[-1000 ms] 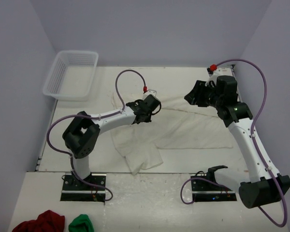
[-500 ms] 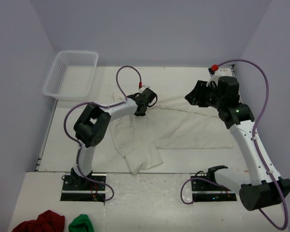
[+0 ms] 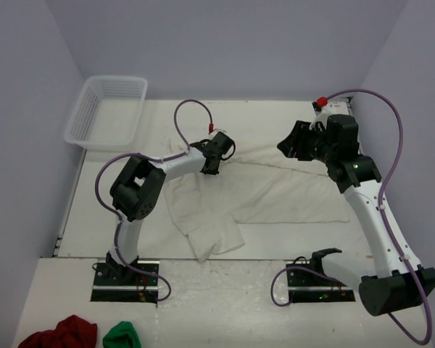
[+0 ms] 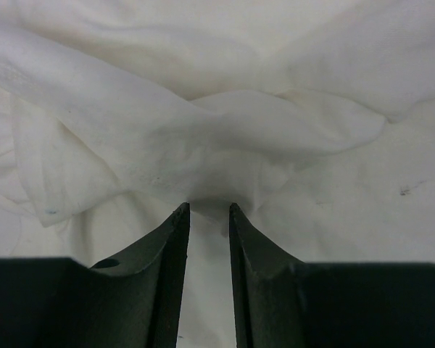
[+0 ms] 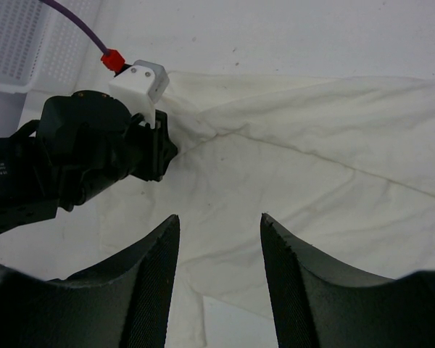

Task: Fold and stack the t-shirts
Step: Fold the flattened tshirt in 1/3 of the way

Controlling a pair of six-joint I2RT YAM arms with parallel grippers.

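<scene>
One off-white t-shirt lies crumpled and partly spread across the middle of the table, with a bunched end near the front. My left gripper is low on the shirt's left upper part. In the left wrist view its tips stand a narrow gap apart against a raised fold, and nothing is visibly pinched. My right gripper hovers above the shirt's right upper part. Its jaws are partly open and empty over the cloth. The left gripper also shows in the right wrist view.
A white mesh basket stands at the back left corner, also seen as the basket in the right wrist view. A dark red cloth bundle and a green bundle lie on the near ledge at the left.
The left arm's elbow swung toward the back and its gripper slid slightly back on the shirt. Its jaws parted a little. The right arm barely moved.
</scene>
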